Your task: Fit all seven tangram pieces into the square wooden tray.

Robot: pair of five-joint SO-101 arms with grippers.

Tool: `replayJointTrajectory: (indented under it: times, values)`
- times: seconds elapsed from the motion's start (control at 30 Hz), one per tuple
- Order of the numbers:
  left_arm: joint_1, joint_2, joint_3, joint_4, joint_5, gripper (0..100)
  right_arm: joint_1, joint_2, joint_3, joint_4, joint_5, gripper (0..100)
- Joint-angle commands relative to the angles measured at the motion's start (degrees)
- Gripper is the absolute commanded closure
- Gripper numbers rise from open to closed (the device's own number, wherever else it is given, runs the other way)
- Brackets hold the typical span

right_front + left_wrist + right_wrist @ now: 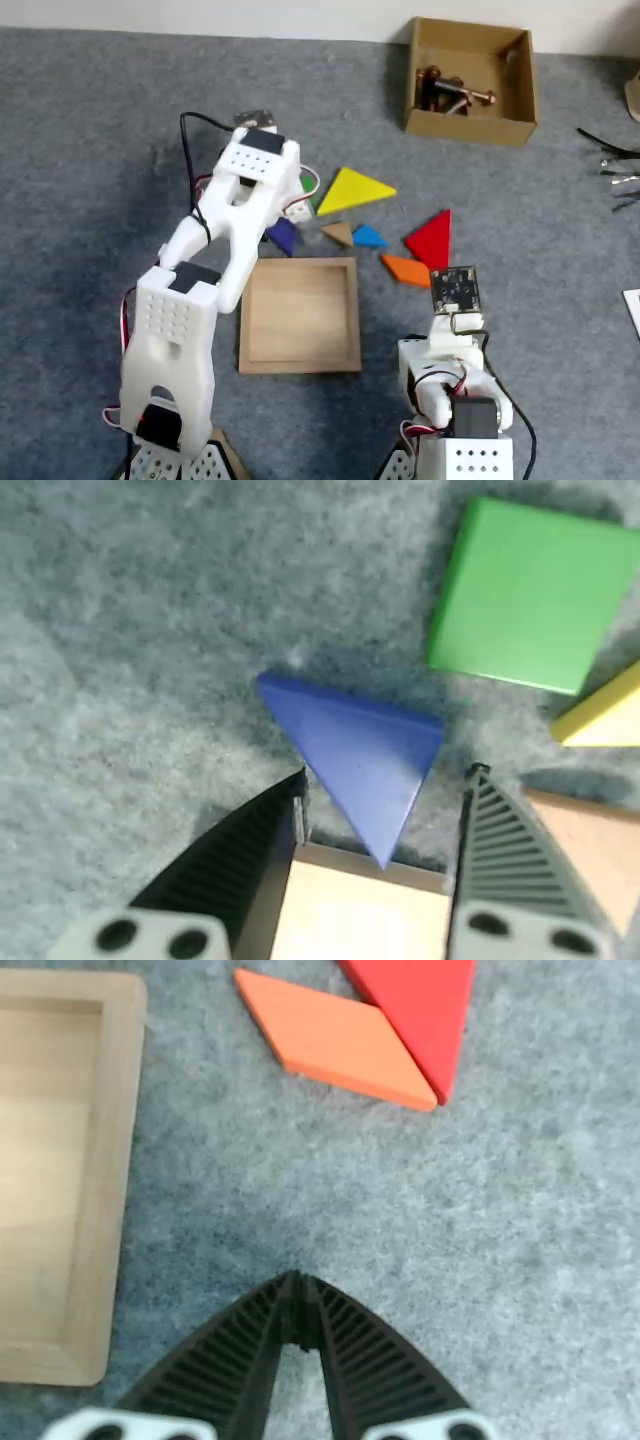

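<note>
The square wooden tray (300, 352) lies in the middle with nothing in it. My left gripper (385, 775) is open at the tray's far left corner, its fingers on either side of one tip of a dark blue triangle (350, 752) (283, 236). That tip lies at the tray rim (360, 880). A green square (530, 595), a yellow triangle (352, 190) and a tan triangle (338, 232) lie close by. My right gripper (300, 1285) is shut over bare carpet right of the tray (90, 1160). Ahead of it are an orange parallelogram (340, 1040) and a red triangle (420, 1000).
A small light blue triangle (367, 237) lies between the tan and red pieces. A cardboard box (470, 115) with metal parts stands at the back right. Cables (610, 165) lie at the right edge. Grey carpet covers the table.
</note>
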Motion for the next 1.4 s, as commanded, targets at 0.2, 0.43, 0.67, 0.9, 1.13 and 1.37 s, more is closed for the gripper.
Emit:
replayJointTrajectory:
  times: [0.2,0.43,0.67,0.9,1.13,1.37]
  values:
    - [-3.47,-0.48,-3.03,-0.09,0.26,91,-0.4,-0.75,6.99,-0.4,-0.26,99.3]
    - [-3.47,-0.48,-2.86,-0.09,0.26,90,-0.4,-0.75,6.99,-0.4,-0.26,99.3]
    - [-3.91,-0.48,-2.77,0.35,-4.92,90,-0.4,-0.75,6.99,-0.4,-0.26,99.3]
    - [-6.81,-0.48,-2.77,0.44,-16.7,90,-0.4,-0.75,6.99,-0.4,-0.26,99.3]
    - [-11.21,-0.48,-2.68,0.44,-34.46,90,-0.4,-0.75,6.99,-0.4,-0.26,99.3]
    - [-12.26,-0.4,-2.68,0.44,-52.04,89,-0.4,-0.75,6.99,-0.4,-0.26,99.3]
